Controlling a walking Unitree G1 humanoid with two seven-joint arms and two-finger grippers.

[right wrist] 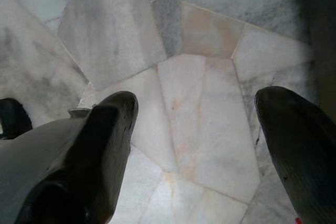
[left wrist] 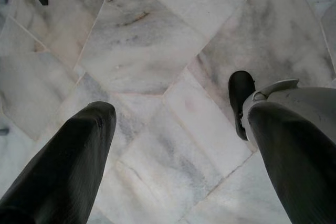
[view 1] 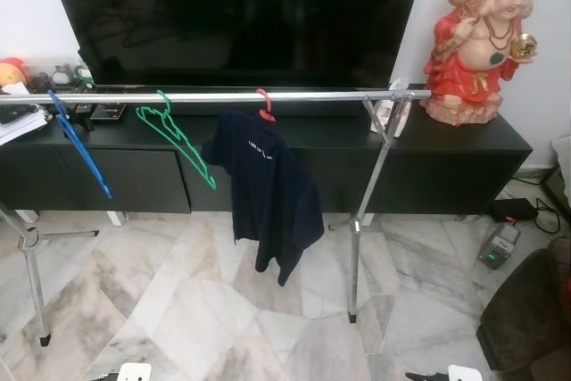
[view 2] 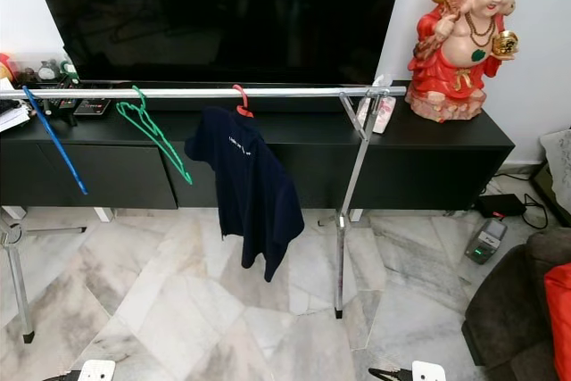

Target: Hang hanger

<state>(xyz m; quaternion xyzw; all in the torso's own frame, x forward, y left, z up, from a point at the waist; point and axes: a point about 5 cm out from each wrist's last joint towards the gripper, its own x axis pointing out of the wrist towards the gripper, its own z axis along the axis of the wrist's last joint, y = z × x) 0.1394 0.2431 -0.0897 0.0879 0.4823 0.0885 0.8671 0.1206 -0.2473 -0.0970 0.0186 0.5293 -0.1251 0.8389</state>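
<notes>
A silver clothes rail (view 1: 223,95) runs across in front of a black TV console. Three hangers are hooked on it: a blue hanger (view 1: 80,144) at the left, a green hanger (view 1: 177,136) beside it, and a red hanger (view 1: 264,106) carrying a navy T-shirt (view 1: 268,194). Both arms hang low over the marble floor. My left gripper (left wrist: 181,116) is open with nothing between its fingers, as is my right gripper (right wrist: 198,100). A robot foot (left wrist: 240,98) shows beside the left gripper.
The rail's legs (view 1: 355,247) stand on the marble floor (view 1: 196,301). Behind are a large TV (view 1: 241,15), the console (view 1: 446,167) and a red figurine (view 1: 477,42). A dark sofa (view 1: 531,318) and a small device (view 1: 500,245) sit at the right.
</notes>
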